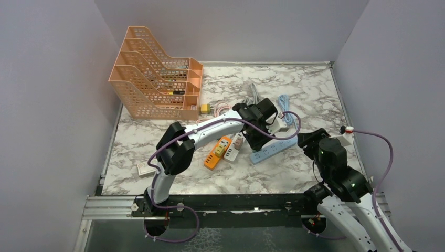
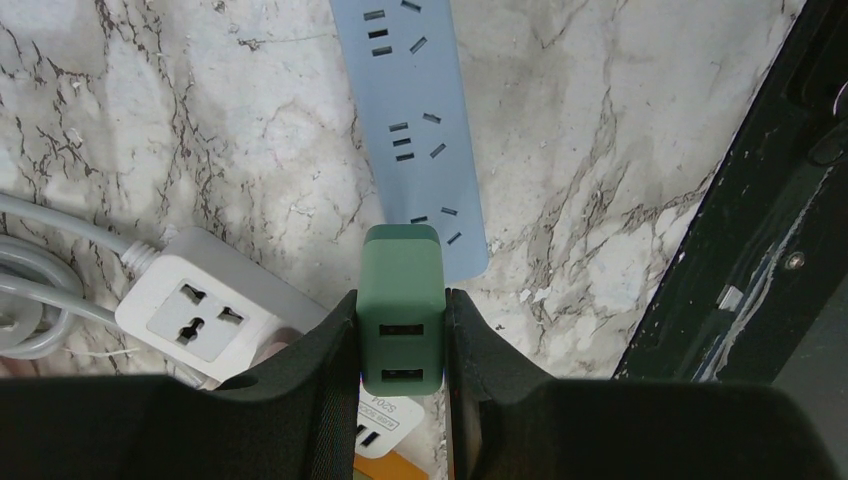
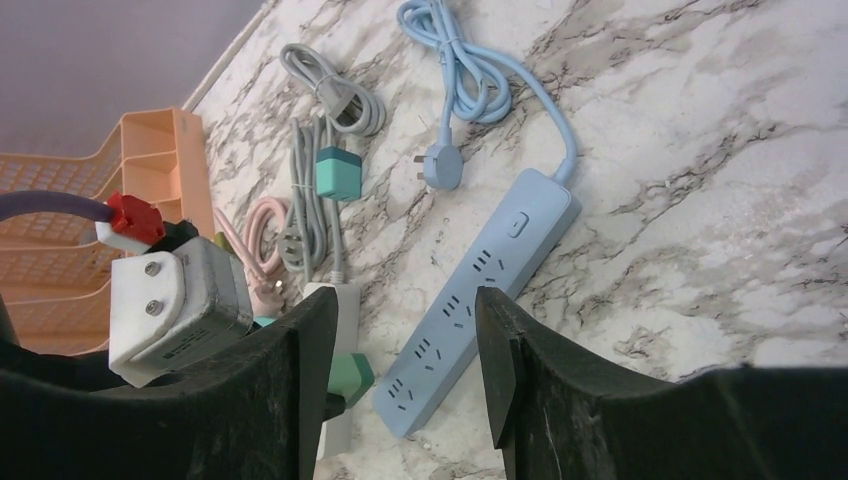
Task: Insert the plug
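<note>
Marble table (image 1: 309, 94). The left gripper (image 2: 400, 305) clamps the green plug (image 2: 400, 270) by its sides. USB ports face the wrist camera, and the far end points to 12 o'clock at the blue power strip (image 2: 420, 120), whose long axis runs 12 to 6. Contact cannot be determined. The right gripper (image 3: 405, 300) is half open and holds nothing.

Very little could be read. In the left wrist view, a white power strip showed beneath the left fingers (image 2: 300, 385), just under the green plug (image 2: 400, 290) clamped in them. It carried a line of tiny grey print and, beneath it, characters that looked like "S204", too blurred to be sure. In the right wrist view, a dark label strip ran along the lower edge of a white block (image 3: 160, 300), just outside the right fingers (image 3: 295, 400) on their left; its print was too small to make out. The top view showed no legible writing.
</note>
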### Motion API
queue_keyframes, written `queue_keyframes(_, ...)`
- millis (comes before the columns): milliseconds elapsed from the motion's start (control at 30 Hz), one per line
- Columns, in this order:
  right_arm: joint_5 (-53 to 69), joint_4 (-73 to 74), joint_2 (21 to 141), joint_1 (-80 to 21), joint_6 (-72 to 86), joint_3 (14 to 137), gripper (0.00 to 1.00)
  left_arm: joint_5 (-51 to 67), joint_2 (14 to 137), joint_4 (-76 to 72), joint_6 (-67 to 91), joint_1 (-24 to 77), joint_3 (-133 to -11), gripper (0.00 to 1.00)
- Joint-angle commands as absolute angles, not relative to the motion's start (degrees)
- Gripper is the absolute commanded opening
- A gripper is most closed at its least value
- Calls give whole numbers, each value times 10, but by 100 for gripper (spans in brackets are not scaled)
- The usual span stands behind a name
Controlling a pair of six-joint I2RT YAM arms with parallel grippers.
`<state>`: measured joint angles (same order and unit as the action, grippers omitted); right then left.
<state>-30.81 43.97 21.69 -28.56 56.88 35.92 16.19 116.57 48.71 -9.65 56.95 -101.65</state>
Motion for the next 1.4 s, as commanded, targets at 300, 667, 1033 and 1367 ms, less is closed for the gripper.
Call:
queue_keyframes(300,-316,447,235,-288,585,344,53,180,1216,519,-121,575,-1067,2)
queue_keyframes(667,-307,431,243,-288,584,339,53,167,1216,520,-66,575,-1050,1)
queue_keyframes(1033,-305,436,234,-288,582,336,52,166,1219,527,-33,575,-1056,1)
queue_keyframes(1367,-303,437,233,-288,581,334,52,177,1236,525,-18,578,-1057,1)
